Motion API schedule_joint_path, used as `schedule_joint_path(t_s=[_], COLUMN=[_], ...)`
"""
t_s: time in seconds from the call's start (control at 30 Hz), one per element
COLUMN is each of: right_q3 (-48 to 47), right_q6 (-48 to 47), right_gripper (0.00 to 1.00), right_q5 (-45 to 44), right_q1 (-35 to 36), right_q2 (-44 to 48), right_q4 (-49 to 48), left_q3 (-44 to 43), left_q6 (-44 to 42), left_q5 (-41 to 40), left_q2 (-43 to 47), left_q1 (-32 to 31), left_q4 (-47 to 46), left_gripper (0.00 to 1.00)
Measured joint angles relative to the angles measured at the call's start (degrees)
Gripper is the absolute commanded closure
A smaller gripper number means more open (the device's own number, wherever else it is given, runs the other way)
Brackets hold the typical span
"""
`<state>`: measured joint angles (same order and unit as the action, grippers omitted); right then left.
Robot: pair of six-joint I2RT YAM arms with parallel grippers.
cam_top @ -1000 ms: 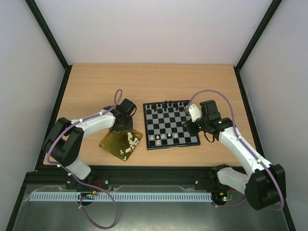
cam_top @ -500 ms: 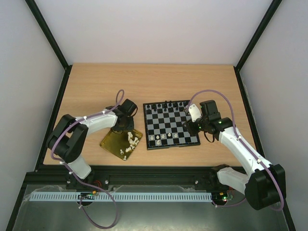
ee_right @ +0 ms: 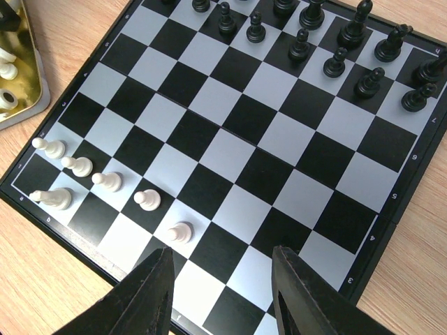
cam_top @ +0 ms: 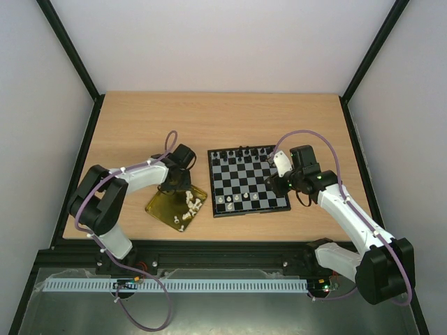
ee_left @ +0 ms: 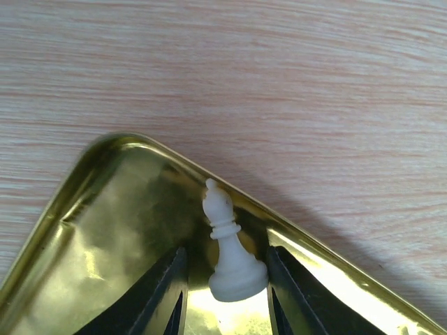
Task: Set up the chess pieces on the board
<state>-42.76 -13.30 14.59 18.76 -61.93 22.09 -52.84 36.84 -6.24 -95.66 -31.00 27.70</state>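
My left gripper (ee_left: 225,252) hangs over the far corner of the gold tray (ee_left: 105,209), open. A white bishop (ee_left: 234,269) lies between its fingers, its base against the right finger and a gap on the left side. More white chess pieces (cam_top: 190,204) lie in the tray's right part. The board (ee_right: 230,150) has several white pawns (ee_right: 108,181) and one taller white piece (ee_right: 52,199) along its near left rows, and black chessmen (ee_right: 335,42) at the far side. My right gripper (ee_right: 222,257) hovers open over the board's near right squares, holding nothing.
The tray (cam_top: 162,206) sits left of the board (cam_top: 251,210), near the table's front edge. Black frame rails run along both sides of the wooden table (cam_top: 223,118).
My left gripper has shifted slightly nearer, down over the tray's far corner. The right arm has not moved.
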Motion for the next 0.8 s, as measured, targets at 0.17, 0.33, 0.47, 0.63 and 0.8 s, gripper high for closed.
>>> schedule_joint_path(t_s=[0.17,0.33,0.47,0.63,0.8], right_q3=[0.0,0.0,0.0,0.0,0.0], right_q6=[-0.04,-0.2,-0.22,-0.24,-0.24], right_gripper=[0.59,0.59,0.59,0.59,0.59], right_q5=[0.07,0.24,0.28,0.33,0.35], right_q1=[0.0,0.0,0.0,0.0,0.0], right_q2=[-0.02,-0.15,-0.33,-0.33,-0.33], right_q4=[0.0,0.0,0.02,0.02,0.02], left_q3=[0.07,-0.02,-0.35,-0.33,-0.33], left_q6=[-0.87,-2.01,-2.64,-3.13,-3.43], left_q5=[0.02,0.28,0.61,0.81,0.83], left_q2=[0.0,-0.09,-0.35,-0.35,-0.39], left_q1=[1.6,2.93,3.08,3.08,3.13], left_q4=[-0.17,-0.13,-0.04,-0.04,-0.17], left_gripper=[0.69,0.72,0.76,0.82,0.87])
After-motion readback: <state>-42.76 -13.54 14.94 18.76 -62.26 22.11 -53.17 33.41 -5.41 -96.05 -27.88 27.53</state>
